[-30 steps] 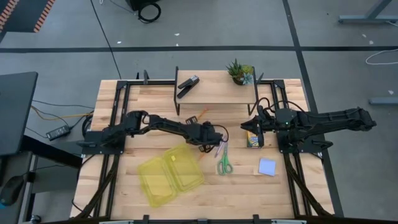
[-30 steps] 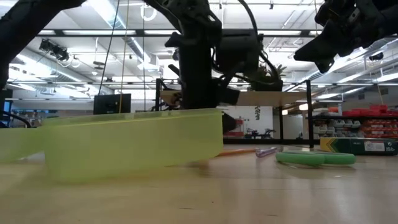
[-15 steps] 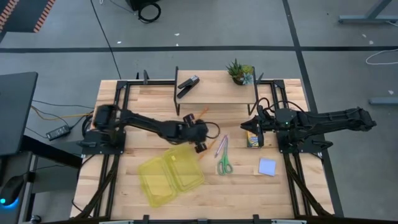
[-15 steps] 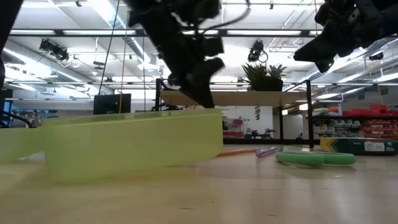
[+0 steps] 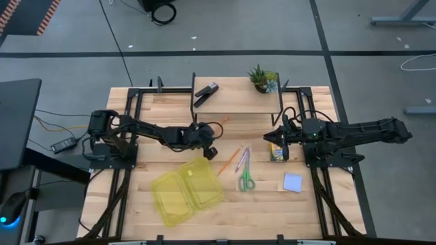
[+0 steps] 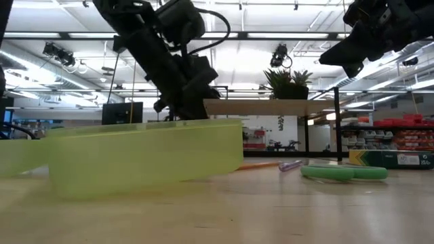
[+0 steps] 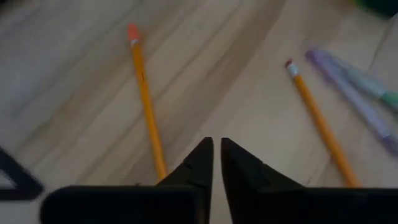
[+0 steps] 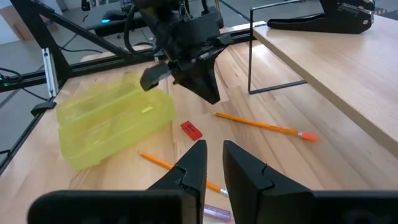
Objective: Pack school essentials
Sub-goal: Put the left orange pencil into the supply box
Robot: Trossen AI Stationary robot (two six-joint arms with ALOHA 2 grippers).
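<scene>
While the yellow-green box (image 5: 186,191) lies open on the surface (image 5: 136,204), the left hand (image 5: 210,151) hovers nearly closed and empty beside it, pencils (image 5: 229,160), pen (image 5: 243,162) and scissors (image 5: 246,178) lie midway, and the right hand (image 5: 268,138) waits, nearly closed, holding nothing.

a lab: wooden table (image 5: 136,211) on concrete floor (ceiling strip lights)

I see bare desk (image 5: 266,204) in front of the open yellow case (image 5: 187,192); the raised shelf (image 5: 235,99) and its black frame block passage toward the back.
</scene>
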